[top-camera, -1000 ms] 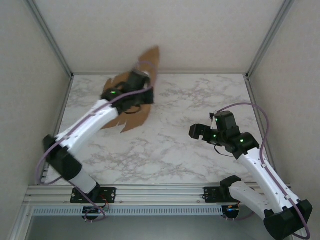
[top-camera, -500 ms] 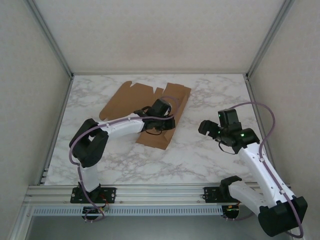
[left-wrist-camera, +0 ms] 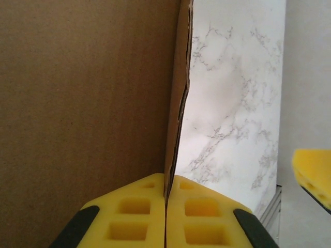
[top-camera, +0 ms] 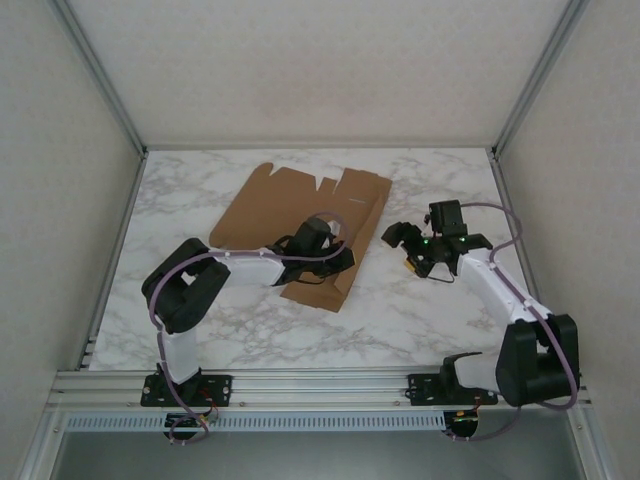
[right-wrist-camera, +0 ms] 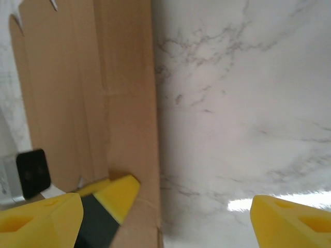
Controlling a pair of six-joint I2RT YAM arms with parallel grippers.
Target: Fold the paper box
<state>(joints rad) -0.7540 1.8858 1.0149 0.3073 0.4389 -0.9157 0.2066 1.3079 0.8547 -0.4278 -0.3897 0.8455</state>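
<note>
I'm seeing, wrist-side, the left gripper point(left-wrist-camera: 166, 182) clamping the flat brown cardboard paper box point(left-wrist-camera: 88, 88) by its edge, seemingly hidden overhead. The right gripper point(right-wrist-camera: 163, 217) is hovering, jaws apart.

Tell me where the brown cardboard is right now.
Seen from above, the paper box lies on the marble table, left of centre toward the back, its near right edge pinched by the left gripper, the open right gripper just beside it.

Flat paper box point(top-camera: 275, 205) on marble table point(top-camera: 430, 180); left gripper point(top-camera: 338, 262) at its right edge, right gripper point(top-camera: 401, 248) near, to the right
</note>
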